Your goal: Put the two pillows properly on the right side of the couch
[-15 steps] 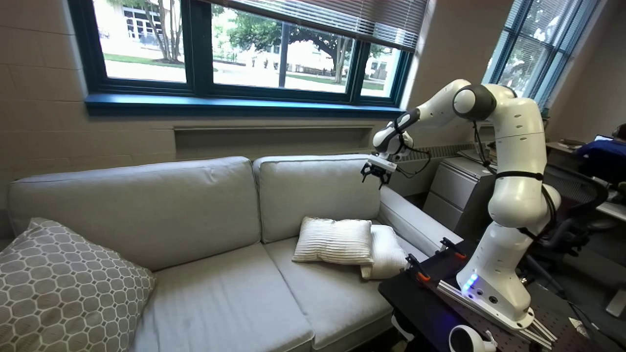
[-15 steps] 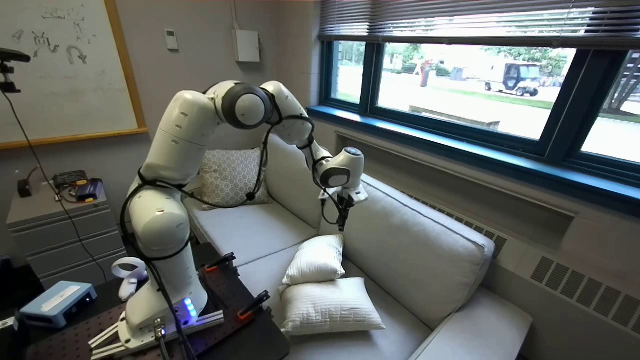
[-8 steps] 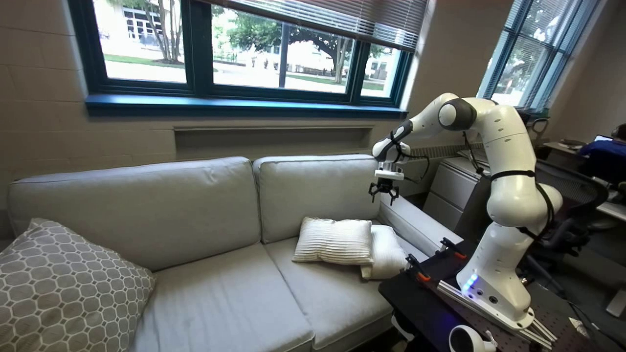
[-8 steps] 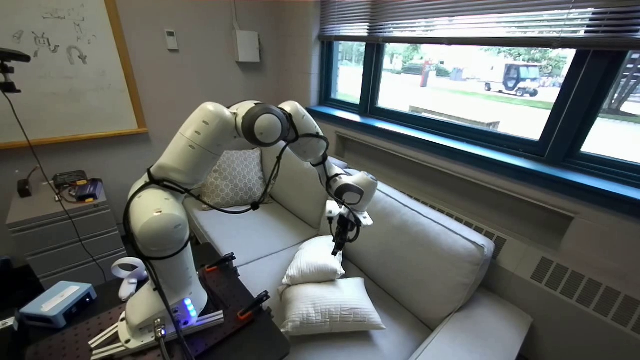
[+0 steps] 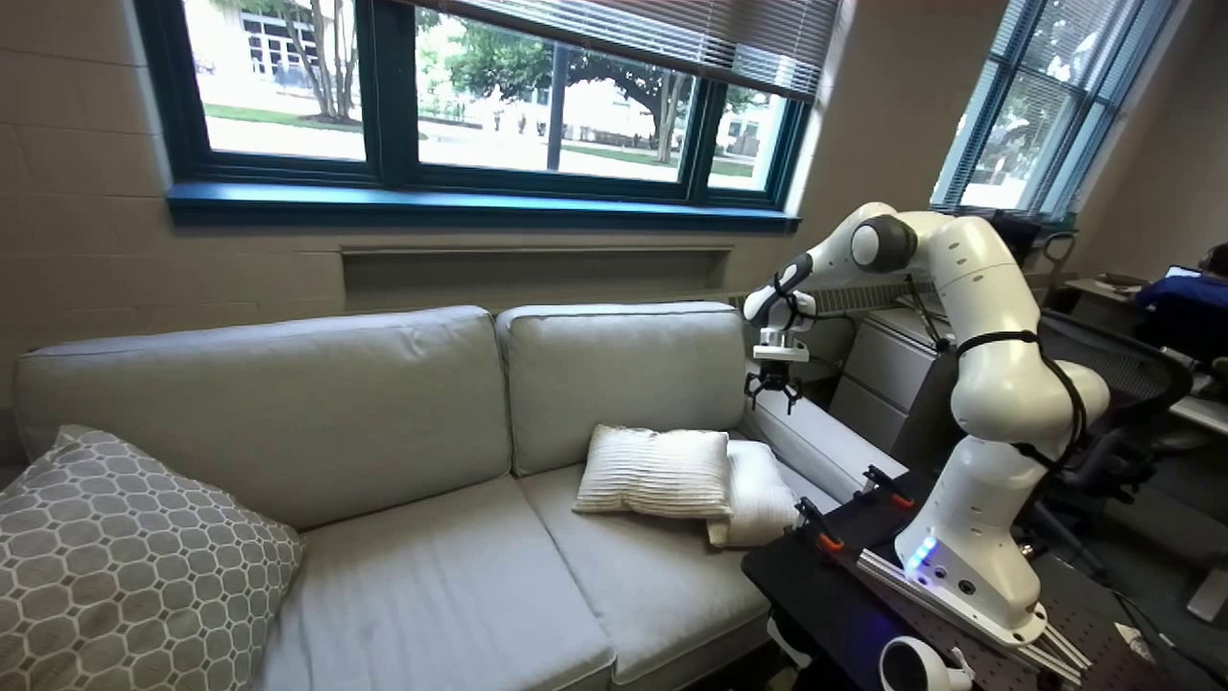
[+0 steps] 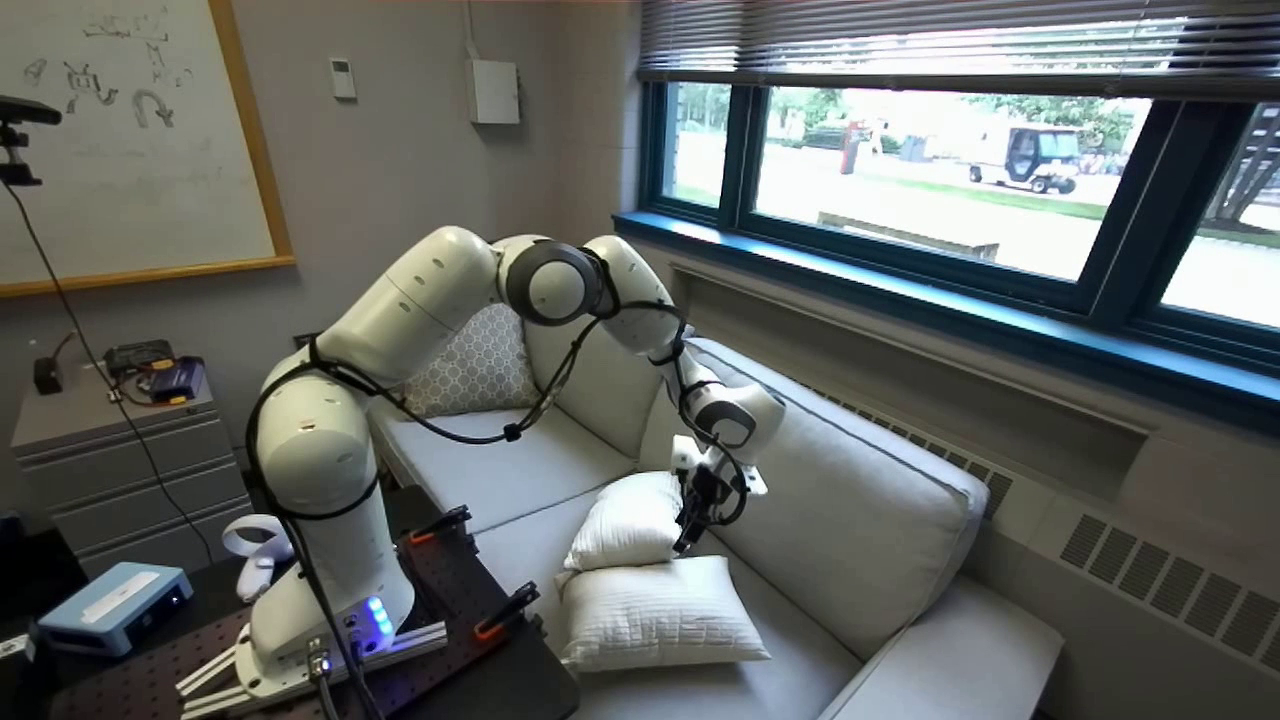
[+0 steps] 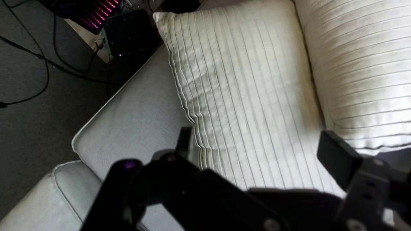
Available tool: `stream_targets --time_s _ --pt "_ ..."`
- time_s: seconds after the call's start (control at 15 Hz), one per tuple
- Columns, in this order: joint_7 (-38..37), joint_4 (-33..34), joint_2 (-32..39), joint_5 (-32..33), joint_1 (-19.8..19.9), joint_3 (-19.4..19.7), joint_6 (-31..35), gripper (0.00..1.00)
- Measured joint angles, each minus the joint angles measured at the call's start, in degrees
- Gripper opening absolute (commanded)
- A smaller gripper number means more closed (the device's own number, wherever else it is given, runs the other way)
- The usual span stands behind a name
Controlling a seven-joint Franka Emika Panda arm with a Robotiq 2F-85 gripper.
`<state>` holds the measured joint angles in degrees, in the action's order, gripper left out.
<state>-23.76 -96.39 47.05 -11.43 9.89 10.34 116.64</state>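
Window behind couch; pillow nearest couch's arm: likely light, soft; pinch pleated edge. Gripper spread over couch, gripping nothing.

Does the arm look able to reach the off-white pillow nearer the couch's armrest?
Probably yes: in the wrist view the open gripper faces that pillow with nothing visible between them. The other pillow crowds one edge but leaves most of its top uncovered.

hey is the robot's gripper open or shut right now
The gripper is open: in the wrist view its fingers stand well apart, with nothing clasped between them.
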Motion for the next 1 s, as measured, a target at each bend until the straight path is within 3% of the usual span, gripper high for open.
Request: stream_targets --time_s 0.53,1.0 --pt "-0.4 0.2 1.2 0.2 -1.2 0.0 0.9 1.0" --pt "-0.4 8.9 13.6 -1.1 -1.3 -0.4 5.1 1.0"
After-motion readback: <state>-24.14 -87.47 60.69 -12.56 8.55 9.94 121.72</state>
